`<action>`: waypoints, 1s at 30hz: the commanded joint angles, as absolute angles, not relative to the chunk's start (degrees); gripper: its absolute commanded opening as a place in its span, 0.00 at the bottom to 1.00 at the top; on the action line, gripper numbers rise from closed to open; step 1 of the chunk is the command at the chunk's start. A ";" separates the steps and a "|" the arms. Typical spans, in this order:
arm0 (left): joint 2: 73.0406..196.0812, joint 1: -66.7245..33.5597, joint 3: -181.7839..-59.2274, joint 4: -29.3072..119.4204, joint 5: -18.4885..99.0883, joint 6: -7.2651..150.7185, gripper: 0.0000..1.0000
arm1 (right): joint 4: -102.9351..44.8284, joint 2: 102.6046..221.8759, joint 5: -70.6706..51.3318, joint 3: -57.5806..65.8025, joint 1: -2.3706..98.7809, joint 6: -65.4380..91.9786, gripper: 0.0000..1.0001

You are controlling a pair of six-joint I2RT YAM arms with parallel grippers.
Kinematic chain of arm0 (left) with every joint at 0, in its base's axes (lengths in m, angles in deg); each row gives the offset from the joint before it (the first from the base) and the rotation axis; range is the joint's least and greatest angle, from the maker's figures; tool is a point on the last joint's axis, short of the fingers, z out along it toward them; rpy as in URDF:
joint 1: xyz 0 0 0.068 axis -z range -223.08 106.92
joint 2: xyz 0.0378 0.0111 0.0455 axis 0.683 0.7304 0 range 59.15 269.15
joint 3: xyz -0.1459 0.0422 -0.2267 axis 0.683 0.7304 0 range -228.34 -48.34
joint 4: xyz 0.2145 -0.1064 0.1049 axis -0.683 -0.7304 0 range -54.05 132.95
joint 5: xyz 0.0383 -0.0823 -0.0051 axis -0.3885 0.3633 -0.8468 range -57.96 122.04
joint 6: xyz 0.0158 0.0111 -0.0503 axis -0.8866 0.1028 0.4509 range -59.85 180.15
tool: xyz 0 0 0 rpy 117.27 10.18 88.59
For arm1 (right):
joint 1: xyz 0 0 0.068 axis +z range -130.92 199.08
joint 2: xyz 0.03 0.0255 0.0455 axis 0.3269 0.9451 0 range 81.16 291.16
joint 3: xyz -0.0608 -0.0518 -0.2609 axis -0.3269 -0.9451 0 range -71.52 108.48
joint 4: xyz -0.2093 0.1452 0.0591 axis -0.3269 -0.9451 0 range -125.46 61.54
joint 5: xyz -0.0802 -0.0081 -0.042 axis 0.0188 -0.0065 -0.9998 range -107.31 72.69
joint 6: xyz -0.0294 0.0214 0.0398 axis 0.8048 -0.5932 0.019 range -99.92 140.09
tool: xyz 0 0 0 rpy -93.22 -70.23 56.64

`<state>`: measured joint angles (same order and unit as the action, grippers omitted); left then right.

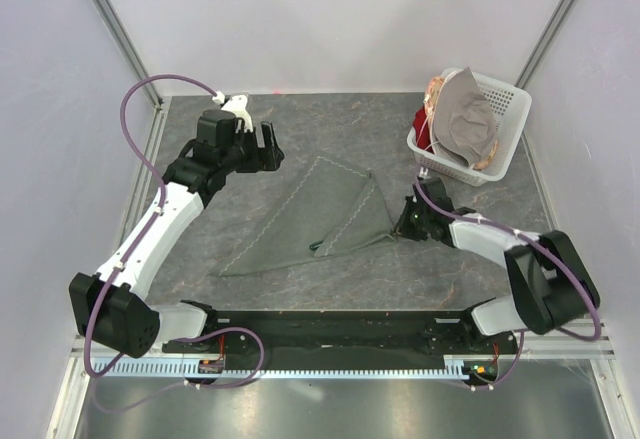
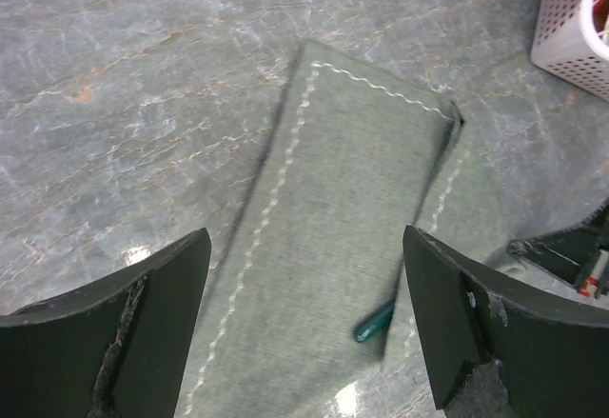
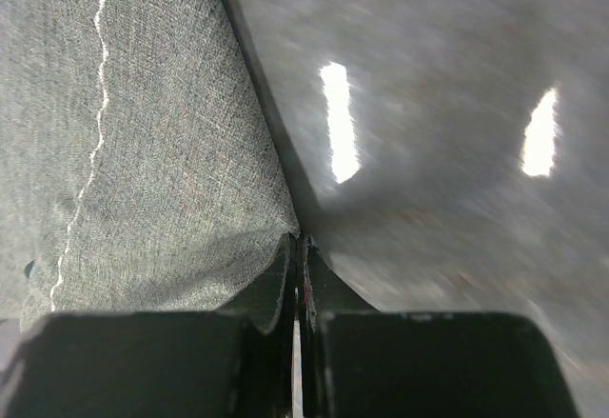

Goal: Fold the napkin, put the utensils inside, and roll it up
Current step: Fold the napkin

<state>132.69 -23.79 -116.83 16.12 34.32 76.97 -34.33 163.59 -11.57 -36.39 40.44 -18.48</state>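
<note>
Nearest the bases, at about 4 o'clock on the table [image 1: 250,109], the right gripper [image 1: 399,230] has its jaws pressed together on one corner of the napkin [image 1: 320,214]. The wrist view shows the cloth's tip caught right at the fingertips. That corner is drawn out to a point toward 3 o'clock.

The step looks like folding this flap over the spoon. To do it well, lift the corner only slightly and carry it across toward 9 o'clock. Keep the cloth taut so the crease stays straight and the spoon beneath does not drag. Set it down hem on hem before letting go.

The napkin lies mid-table, already doubled. Its long axis runs from 7 o'clock near the bases to 1 o'clock at the far end, with the stitched hem along its left side. In the left wrist view, only the tip of the spoon's teal handle [image 2: 374,323] pokes out from under a flap, pointing to 7 o'clock there. The bowl is hidden.

Farther off, at 10 o'clock, the left gripper [image 1: 268,147] hangs with jaws spread wide, holding nothing and apart from the cloth. It could pin the far edge.

Farthest, at 1 o'clock, stands the white basket [image 1: 505,99].
</note>
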 commanded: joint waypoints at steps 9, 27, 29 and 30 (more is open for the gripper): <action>133.07 -23.21 -113.03 20.89 36.70 79.73 0.90 | -46.39 145.94 -21.08 -28.57 45.96 -7.09 0.53; 113.74 -45.10 -89.91 9.13 30.91 100.22 0.99 | -42.52 171.06 -20.82 -13.43 75.41 10.84 0.57; 113.91 -45.19 -90.52 4.47 27.40 101.19 0.99 | -42.70 171.68 -21.79 -13.34 76.56 12.26 0.57; 114.00 -45.28 -91.13 3.15 26.42 101.37 0.99 | -42.78 172.12 -21.97 -13.25 76.73 12.87 0.57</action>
